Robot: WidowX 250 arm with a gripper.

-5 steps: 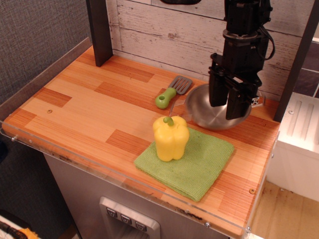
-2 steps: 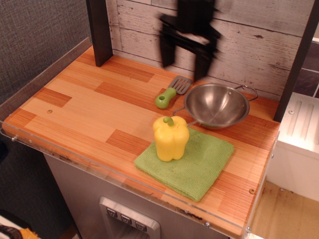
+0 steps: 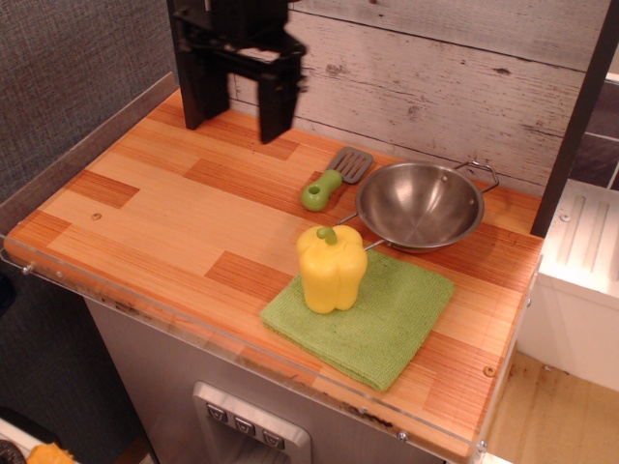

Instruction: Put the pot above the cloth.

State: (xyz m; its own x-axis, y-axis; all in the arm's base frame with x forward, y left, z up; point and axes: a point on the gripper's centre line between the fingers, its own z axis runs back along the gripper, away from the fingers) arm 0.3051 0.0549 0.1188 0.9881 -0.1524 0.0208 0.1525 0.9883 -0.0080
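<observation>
The pincer (image 3: pixel 232 97) hangs up at the back left corner of the desk (image 3: pixel 164 208), high over the boards, its two dark fingers (image 3: pixel 276 97) pointing down with a wide gap between them. Nothing in that gap, nothing gripped: it is spread open and empty. It sits well apart from everything else on the surface.

Over to the right side. The pot (image 3: pixel 420 205) sits upright on the bare wood near the back wall, shiny bowl facing up, one wire loop handle poking out toward the right rear, the other reaching forward-left toward the pepper. Its front rim lies just beyond the far edge of the cloth (image 3: pixel 372 314), right up against it or a hair off; which one cannot be told from this angle.

The cloth lies flat near the front edge, turned so a corner points forward. On its left rear part stands a yellow pepper (image 3: pixel 332 268), upright, green stem on top, just in front of the pot's near handle.

Just left of the pot lies a spatula (image 3: pixel 336 177), green handle toward the front, grey slotted blade toward the wall, close beside the pot's rim without clearly touching it.

A dark post (image 3: pixel 189 97) stands at the back left, right behind the pincer.
</observation>
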